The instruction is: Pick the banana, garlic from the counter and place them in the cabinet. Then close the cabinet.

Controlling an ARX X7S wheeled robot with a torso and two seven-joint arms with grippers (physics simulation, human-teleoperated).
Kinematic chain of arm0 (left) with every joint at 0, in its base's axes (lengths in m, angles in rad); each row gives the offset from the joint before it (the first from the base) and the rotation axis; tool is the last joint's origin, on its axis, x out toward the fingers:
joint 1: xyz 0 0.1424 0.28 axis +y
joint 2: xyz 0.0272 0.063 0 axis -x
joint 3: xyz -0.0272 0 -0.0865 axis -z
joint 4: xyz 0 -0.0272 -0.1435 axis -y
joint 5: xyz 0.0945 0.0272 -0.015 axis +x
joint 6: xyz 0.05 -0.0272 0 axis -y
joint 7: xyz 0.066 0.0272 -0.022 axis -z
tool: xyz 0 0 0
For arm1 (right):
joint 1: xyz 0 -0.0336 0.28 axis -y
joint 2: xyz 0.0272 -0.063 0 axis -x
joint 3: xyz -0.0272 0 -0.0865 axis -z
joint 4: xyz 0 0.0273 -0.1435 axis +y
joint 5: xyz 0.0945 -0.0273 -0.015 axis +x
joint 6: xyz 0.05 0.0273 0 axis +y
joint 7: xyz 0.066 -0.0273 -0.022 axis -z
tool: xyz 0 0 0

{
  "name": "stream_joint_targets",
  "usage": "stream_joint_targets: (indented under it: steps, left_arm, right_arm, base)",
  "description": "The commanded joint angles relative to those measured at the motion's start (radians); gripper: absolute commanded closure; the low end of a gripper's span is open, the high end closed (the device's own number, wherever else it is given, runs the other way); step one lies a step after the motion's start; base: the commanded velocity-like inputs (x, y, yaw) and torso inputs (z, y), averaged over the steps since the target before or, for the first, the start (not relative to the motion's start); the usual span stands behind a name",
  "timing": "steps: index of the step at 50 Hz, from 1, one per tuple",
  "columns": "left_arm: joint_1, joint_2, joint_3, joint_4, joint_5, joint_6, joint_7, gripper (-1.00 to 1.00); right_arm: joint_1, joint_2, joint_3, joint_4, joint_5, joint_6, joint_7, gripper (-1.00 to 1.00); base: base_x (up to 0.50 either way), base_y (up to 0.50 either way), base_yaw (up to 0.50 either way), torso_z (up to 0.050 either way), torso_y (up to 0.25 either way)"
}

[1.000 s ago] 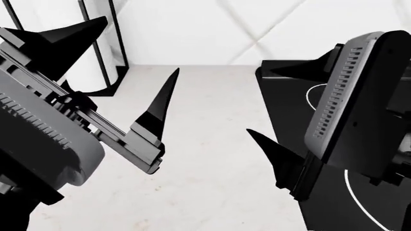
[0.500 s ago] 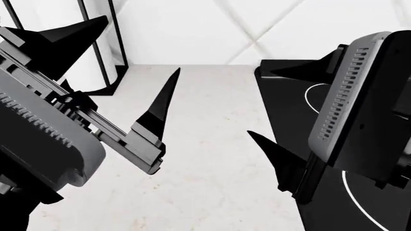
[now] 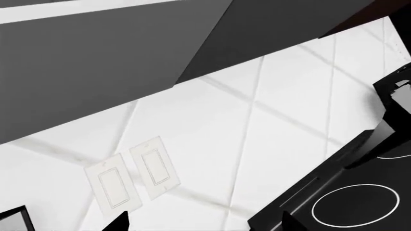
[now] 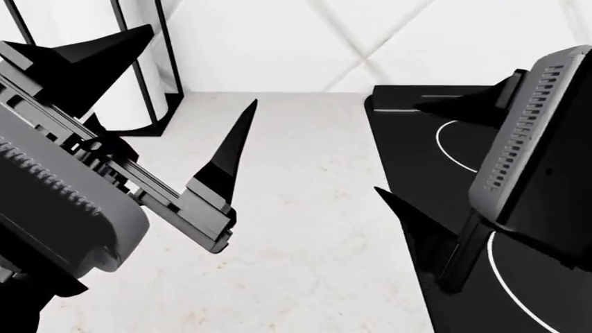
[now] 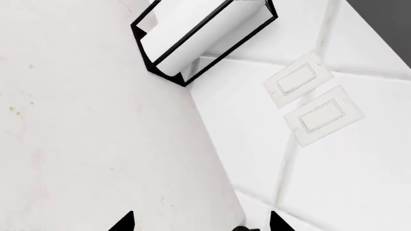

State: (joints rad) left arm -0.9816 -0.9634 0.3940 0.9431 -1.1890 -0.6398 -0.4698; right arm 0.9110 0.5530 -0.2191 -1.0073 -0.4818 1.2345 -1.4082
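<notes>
The banana and the garlic are out of view in every frame. The white stone-look counter runs between my two grippers and also shows in the right wrist view. My left gripper hangs above the counter's left side, open and empty; in the left wrist view its tips frame the tiled wall. My right gripper is open and empty over the cooktop's left edge; in the right wrist view its tips span the line where counter and wall meet. A dark grey cabinet panel shows above the wall tiles.
A black glass cooktop with white rings takes the right side of the counter. A white paper-towel roll in a black frame stands at the back left, also in the right wrist view. Two wall switches sit on the tiled backsplash.
My right gripper has drifted to the right, over the cooktop. The left gripper has hardly moved. Both stay open.
</notes>
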Motion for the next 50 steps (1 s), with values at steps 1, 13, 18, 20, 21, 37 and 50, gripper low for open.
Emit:
stream_joint_targets:
  steps: [1,13,18,20,21,37,50]
  left_arm:
    - [0.005,-0.006,0.002,-0.001,0.005,0.004,0.001,-1.00]
    - [-0.018,0.004,0.016,0.004,-0.004,-0.013,-0.009,-1.00]
    - [-0.026,0.004,0.017,0.005,-0.012,-0.016,-0.013,-1.00]
    - [-0.032,0.005,0.018,0.005,-0.016,-0.018,-0.015,-1.00]
    - [-0.035,0.006,0.019,0.005,-0.018,-0.020,-0.016,-1.00]
    - [-0.050,0.014,0.029,0.000,-0.020,-0.026,-0.021,-1.00]
    - [-0.047,0.010,0.028,0.002,-0.020,-0.018,-0.024,-1.00]
  right_arm:
    - [-0.051,0.050,0.064,0.002,-0.021,0.049,-0.008,-1.00]
    - [-0.060,0.088,0.193,-0.037,-0.067,0.091,-0.086,-1.00]
    - [-0.057,0.064,0.251,-0.039,-0.134,0.084,-0.159,-1.00]
    - [-0.055,0.060,0.282,-0.039,-0.129,0.087,-0.160,-1.00]
    - [-0.054,0.059,0.293,-0.039,-0.127,0.088,-0.160,-1.00]
    - [0.182,0.080,0.310,-0.038,-0.195,0.257,-0.157,-1.00]
    - [0.520,0.106,0.067,0.073,-0.207,0.336,-0.161,-1.00]
  base:
    - [0.00,0.00,0.00,0.000,0.000]
    - [0.00,0.00,0.00,-0.001,0.000]
    - [0.00,0.00,0.00,0.000,0.000]
    - [0.00,0.00,0.00,0.000,0.000]
    - [0.00,0.00,0.00,0.000,0.000]
    - [0.00,0.00,0.00,0.000,0.000]
    - [0.00,0.00,0.00,0.000,0.000]
